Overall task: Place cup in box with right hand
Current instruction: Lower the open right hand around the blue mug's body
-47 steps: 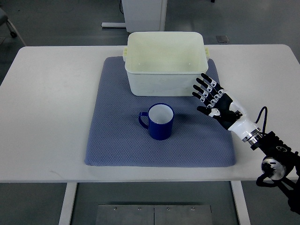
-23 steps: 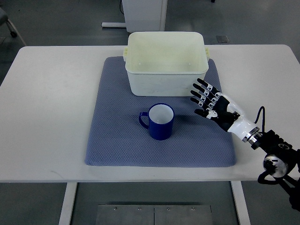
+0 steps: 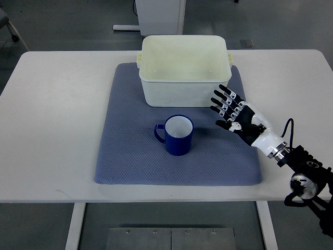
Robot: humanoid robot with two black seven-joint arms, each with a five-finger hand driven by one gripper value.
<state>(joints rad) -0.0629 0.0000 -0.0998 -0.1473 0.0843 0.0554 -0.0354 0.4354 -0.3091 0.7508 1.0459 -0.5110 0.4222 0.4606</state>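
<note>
Top view, cup: your blue cup [image 3: 178,135] stands upright on the mat, white inside, handle pointing to the picture's left, just in front of the box and apart from it.
Top view, box: the cream box [image 3: 184,69] sits at the far end of the mat, open on top; you can see its floor, and nothing shows inside it. 1 small lug juts from its left rim; the matching side is only partly visible.
Top view, mat: the blue-grey mat [image 3: 130,156] lies flat on the white tabletop [image 3: 57,120], under both cup and box.
Top view, right robot hand: your right robot hand [image 3: 234,115] is to the right of the cup, well clear of it, with its fingers [image 3: 222,100] spread wide and straight, tips toward the box's near right corner, holding nothing. You cannot tell from this steep angle whether the fingertips touch the box wall.
Top view, right arm: the forearm runs to the lower right, where the picture edge cuts it off; a black cable loops by the wrist.
Top view, left arm: it does not show anywhere.
Top view, background: a white cabinet base beyond the tabletop is cut off at the top edge.
</note>
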